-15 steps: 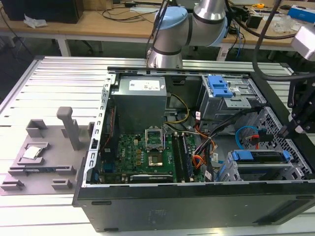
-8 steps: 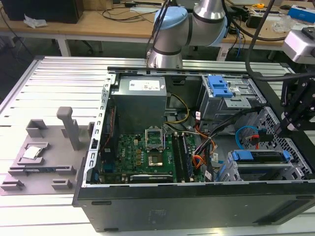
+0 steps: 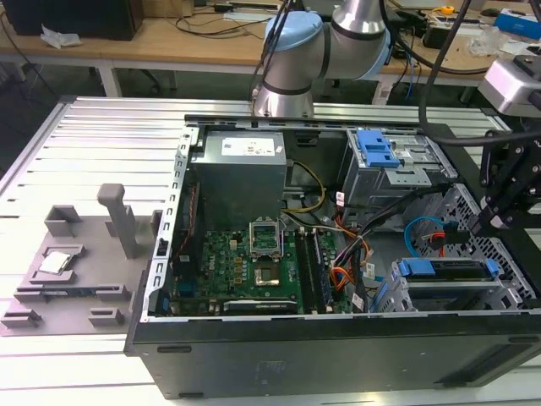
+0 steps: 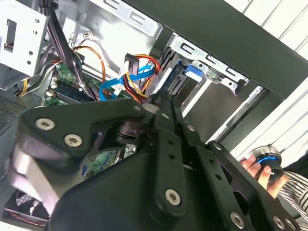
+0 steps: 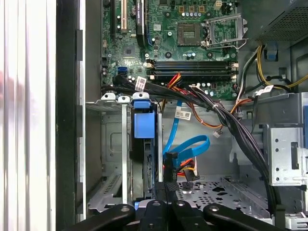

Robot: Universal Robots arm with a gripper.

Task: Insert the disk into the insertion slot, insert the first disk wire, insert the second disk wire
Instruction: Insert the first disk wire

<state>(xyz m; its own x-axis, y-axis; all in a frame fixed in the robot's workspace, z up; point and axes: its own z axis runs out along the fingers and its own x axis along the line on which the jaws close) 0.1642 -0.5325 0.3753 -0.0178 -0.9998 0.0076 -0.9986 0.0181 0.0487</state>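
Black cable bundle [image 5: 226,120] and blue cable [image 5: 190,144] over open case floor [image 5: 216,190] beside disk [image 5: 144,126].

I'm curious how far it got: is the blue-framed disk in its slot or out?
In. The disk lies inside the insertion slot, with the cage's metal walls around it.

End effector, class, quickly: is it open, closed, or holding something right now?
End effector: closed, its tips pinching a black wire connector.
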